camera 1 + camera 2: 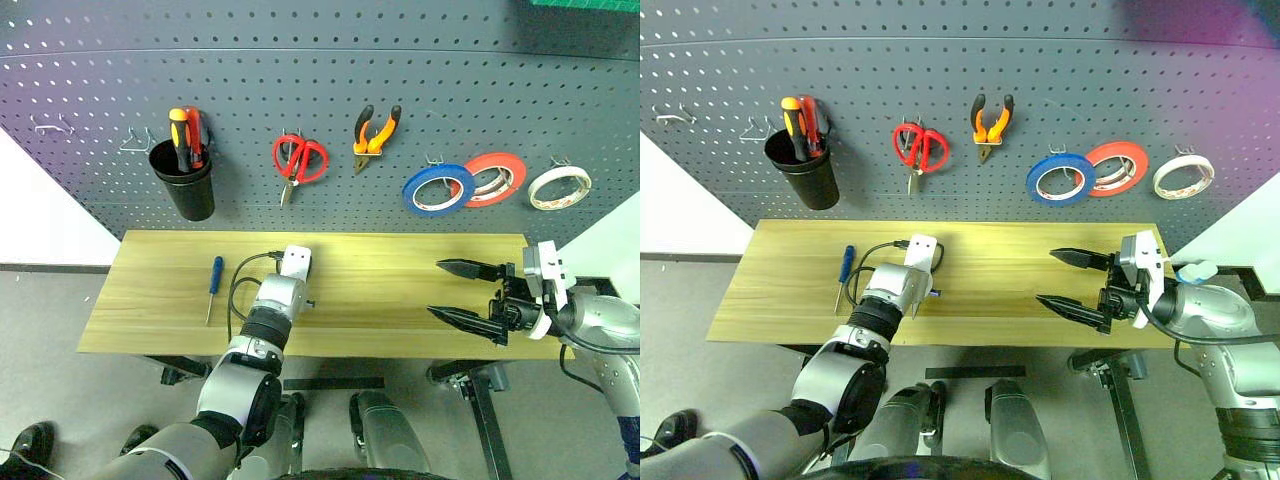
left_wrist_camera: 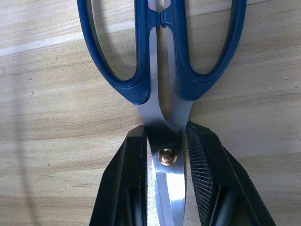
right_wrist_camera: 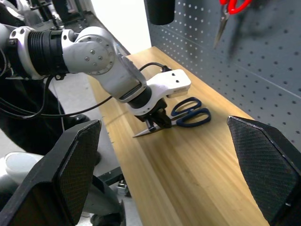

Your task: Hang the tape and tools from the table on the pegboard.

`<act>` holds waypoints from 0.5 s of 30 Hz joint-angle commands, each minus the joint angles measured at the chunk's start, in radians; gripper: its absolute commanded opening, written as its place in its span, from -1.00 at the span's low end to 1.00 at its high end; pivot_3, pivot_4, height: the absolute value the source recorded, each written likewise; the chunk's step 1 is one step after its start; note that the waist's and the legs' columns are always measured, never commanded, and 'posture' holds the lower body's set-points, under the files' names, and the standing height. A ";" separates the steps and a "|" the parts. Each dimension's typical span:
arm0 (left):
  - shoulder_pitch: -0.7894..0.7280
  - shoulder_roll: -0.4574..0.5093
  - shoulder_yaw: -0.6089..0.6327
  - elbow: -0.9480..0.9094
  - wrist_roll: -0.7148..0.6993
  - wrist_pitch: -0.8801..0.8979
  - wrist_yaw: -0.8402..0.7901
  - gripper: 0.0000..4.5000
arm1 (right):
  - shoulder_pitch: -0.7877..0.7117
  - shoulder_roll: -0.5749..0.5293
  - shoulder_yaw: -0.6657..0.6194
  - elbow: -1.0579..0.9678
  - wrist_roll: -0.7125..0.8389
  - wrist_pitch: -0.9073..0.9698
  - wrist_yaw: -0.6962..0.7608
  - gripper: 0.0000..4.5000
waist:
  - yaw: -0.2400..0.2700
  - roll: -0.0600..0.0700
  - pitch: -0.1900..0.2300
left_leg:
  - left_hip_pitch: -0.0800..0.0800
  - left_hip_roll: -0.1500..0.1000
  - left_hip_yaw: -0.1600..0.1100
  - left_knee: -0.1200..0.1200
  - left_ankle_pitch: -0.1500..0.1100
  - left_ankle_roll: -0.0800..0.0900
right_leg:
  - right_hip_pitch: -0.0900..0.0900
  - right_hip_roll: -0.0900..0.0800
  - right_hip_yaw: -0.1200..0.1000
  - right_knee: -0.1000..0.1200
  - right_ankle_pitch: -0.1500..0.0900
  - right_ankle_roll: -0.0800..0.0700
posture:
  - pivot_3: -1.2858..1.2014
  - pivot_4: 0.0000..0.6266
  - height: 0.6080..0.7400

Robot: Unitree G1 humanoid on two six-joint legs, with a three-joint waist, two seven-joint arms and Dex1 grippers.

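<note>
Tape (image 1: 438, 190): blue roll with pale core, hung on a pegboard (image 1: 320, 90) hook, leftmost of three rolls, overlapping the red-orange one.
Pliers (image 1: 375, 132): orange-and-black handles up, nose down, hung on the pegboard right of the red scissors.
Scissors (image 3: 186, 115): dark blue-black handles, steel blades, flat on the tabletop (image 1: 400, 300), blades shut, pinched at the pivot between the left end effector (image 2: 167, 160) fingers.
Screwdriver (image 1: 214, 284): short, blue handle, flat on the tabletop near its left end, shaft pointing toward the near edge.
Pegboard: dark grey, perforated, upright behind the tabletop.
</note>
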 commanded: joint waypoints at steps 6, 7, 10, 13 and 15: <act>0.023 -0.006 -0.017 -0.029 -0.016 0.046 -0.061 -0.62 | -0.020 0.003 -0.017 -0.007 -0.010 -0.026 0.000 1.00 | 0.000 0.000 0.000 | 0.000 0.000 0.000 0.000 0.000 0.000 | 0.000 0.000 0.000 0.000 0.000 0.000 | -0.16 -0.33 1.00; 0.034 -0.006 -0.024 -0.066 -0.017 0.057 -0.074 -0.62 | -0.022 0.006 -0.017 -0.001 -0.010 -0.028 0.002 1.00 | 0.000 0.000 0.000 | 0.000 0.000 0.000 0.000 0.000 0.000 | 0.000 0.000 0.000 0.000 0.000 0.000 | -0.16 -0.33 1.00; 0.084 0.014 -0.085 -0.192 0.035 0.025 -0.068 -0.62 | -0.024 0.010 -0.031 0.011 0.012 -0.021 0.023 1.00 | 0.000 0.000 0.000 | 0.000 0.000 0.000 0.000 0.000 0.000 | 0.000 0.000 0.000 0.000 0.000 0.000 | -0.15 -0.34 1.00; 0.137 0.060 -0.170 -0.301 0.067 -0.047 -0.124 -0.62 | -0.018 0.008 -0.037 0.035 0.010 -0.032 0.050 1.00 | 0.000 0.000 0.000 | 0.000 0.000 0.000 0.000 0.000 0.000 | -0.001 0.000 0.000 0.000 0.000 0.000 | -0.15 -0.37 1.00; 0.170 0.098 -0.239 -0.369 0.100 -0.077 -0.153 -0.62 | -0.025 0.009 -0.042 0.064 0.010 -0.037 0.063 1.00 | 0.001 0.000 0.000 | 0.000 0.000 0.000 -0.001 0.000 0.000 | -0.001 0.000 0.001 0.000 0.000 0.000 | -0.14 -0.39 1.00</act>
